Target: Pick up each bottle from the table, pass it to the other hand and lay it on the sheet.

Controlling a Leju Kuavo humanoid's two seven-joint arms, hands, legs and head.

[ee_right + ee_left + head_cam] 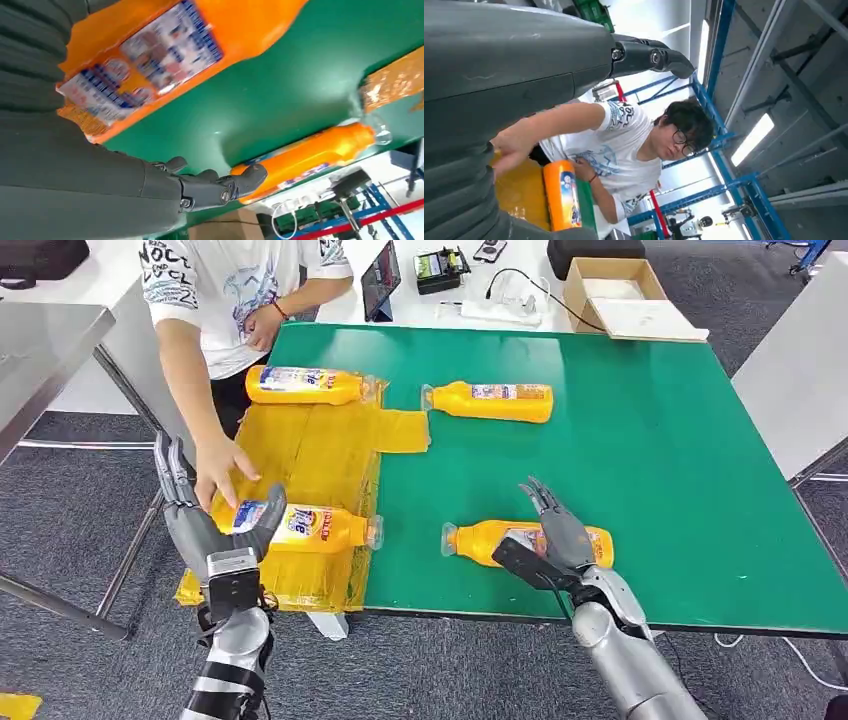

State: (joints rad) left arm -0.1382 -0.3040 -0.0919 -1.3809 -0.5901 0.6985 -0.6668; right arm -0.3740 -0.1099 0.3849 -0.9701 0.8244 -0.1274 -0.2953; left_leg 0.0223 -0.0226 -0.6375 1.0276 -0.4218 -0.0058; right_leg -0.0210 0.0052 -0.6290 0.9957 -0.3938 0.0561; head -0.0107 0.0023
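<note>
- Green desk (pixel 650 440) in a workshop with grey carpet; a yellow sheet (pixel 320 450) covers its left part, and a cardboard box (pixel 615 295) sits on the white bench beyond.
- Two bottles lie on the sheet: the far sheet bottle (pixel 305 385) and the near sheet bottle (pixel 310 526), both on their sides.
- Two more lie on bare green: the far bottle (pixel 495 401) mid-desk, well apart from both hands, and the near bottle (pixel 530 540) close to the front edge.
- Left hand (pixel 205 525) is at the sheet's near-left corner, fingers apart and upright, by the near sheet bottle. It does not grip the bottle; it is open and empty. Whether it touches the bottle, cannot tell.
- A person's hand (pixel 222 472) reaches onto the sheet below the left hand, by the same bottle.
- Right hand (pixel 555 535) hovers over the near bottle, fingers extended and apart, holding nothing. In the right wrist view the bottle's label lies directly under the palm, fingertips (pixel 250 177) pointing past it toward the far bottle.
- Judgement: step in hand is the pick of the third bottle, two being laid.
- Next move calls for lowering the right hand and closing fingers round the bottle's body, then a hand-over to the left hand.
</note>
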